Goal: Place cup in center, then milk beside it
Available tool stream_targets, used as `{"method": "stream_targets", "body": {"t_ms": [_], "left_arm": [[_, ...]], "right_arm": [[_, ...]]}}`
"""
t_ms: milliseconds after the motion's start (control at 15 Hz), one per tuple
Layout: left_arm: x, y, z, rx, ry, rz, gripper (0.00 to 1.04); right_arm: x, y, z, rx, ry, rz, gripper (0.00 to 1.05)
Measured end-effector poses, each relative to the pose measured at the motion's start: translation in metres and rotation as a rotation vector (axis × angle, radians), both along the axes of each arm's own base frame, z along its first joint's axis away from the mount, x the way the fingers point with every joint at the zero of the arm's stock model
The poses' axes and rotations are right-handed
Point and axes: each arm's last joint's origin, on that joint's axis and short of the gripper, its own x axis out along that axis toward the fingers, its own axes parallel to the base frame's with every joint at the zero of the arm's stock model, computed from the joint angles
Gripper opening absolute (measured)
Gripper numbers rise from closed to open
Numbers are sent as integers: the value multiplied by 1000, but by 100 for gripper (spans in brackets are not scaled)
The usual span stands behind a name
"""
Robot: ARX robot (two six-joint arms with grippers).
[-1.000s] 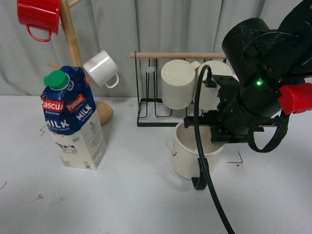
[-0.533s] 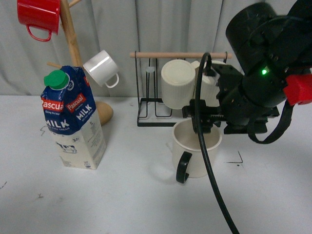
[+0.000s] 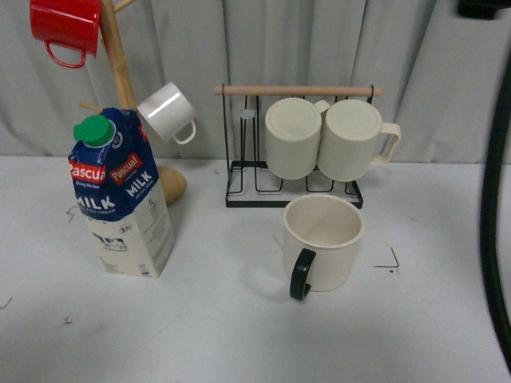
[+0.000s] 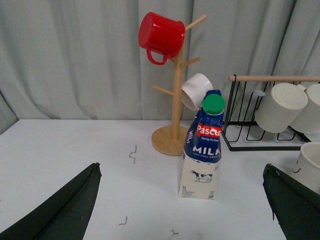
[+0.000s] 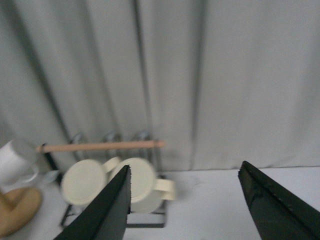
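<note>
Black left gripper [image 4: 181,169] jaws are seen spread wide apart, clamped on nothing. Right gripper [image 5: 185,167] jaws are likewise held wide apart, up in front of the curtain [image 5: 240,75]. Cup [image 3: 323,239] is stood upright on the white table [image 3: 223,335], handle turned to 7 o'clock. Wire rack [image 3: 271,90] with two ribbed mugs [image 3: 294,137] is found near, at the cup's 12 o'clock. Milk [image 3: 120,199] is stood upright at the cup's 9 o'clock, well apart, with the mug tree [image 3: 120,72] just behind it.
</note>
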Motion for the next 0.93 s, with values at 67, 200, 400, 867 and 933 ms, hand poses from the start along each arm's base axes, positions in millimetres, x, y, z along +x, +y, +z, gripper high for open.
{"method": "stream_targets", "body": {"t_ms": [67, 200, 400, 867, 933], "left_arm": [[0, 0, 0, 0, 0, 0, 98], [0, 0, 0, 0, 0, -1, 98], [0, 0, 0, 0, 0, 0, 98], [0, 0, 0, 0, 0, 0, 98], [0, 0, 0, 0, 0, 0, 98]], "right_arm": [[-36, -24, 0, -25, -90, -91, 61], [-77, -41, -14, -44, -137, -124, 35], [-104, -51, -51, -79, -63, -105, 2], [-149, -69, -71, -75, -82, -113, 2], [-153, -69, -74, -75, -77, -113, 2]]}}
